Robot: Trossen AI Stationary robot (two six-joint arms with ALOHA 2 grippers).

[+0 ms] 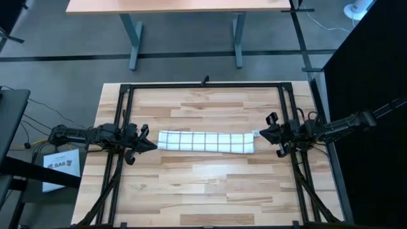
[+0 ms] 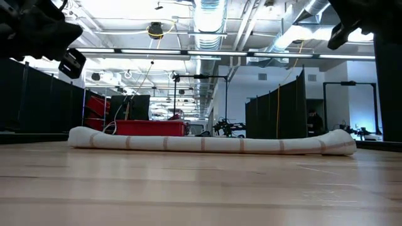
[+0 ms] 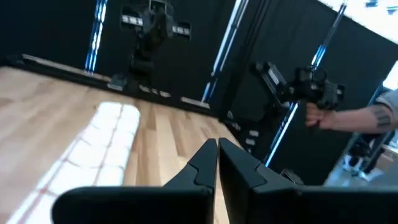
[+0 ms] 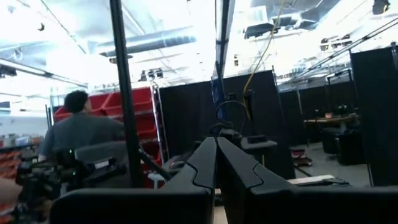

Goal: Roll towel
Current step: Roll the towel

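From above, the towel [image 1: 205, 142] lies rolled into a long thin bundle near the middle of the table [image 1: 203, 191], its long axis running from the table's left edge toward its right edge. My left claw [image 1: 150, 145] sits just off the roll's left end, fingers pressed together, tips aimed at the roll. My right claw [image 1: 259, 133] sits just off the roll's right end, also pressed together, beside a small white tag [image 1: 255, 133] at that end.

From table height, the towel [image 2: 207, 143] stretches flat across the wood as one low roll, its grid lines showing as faint bands around it. Both arms hang above its ends, clear of the cloth.

From my left wrist, my left claw [image 3: 217, 147] is closed, fingers touching, and the towel [image 3: 102, 146] runs away beside them. A person's hand [image 3: 323, 115] holds a dark device beyond the table.

From my right wrist, my right claw [image 4: 216, 146] is closed and empty; a person [image 4: 78, 134] sits in the room beyond
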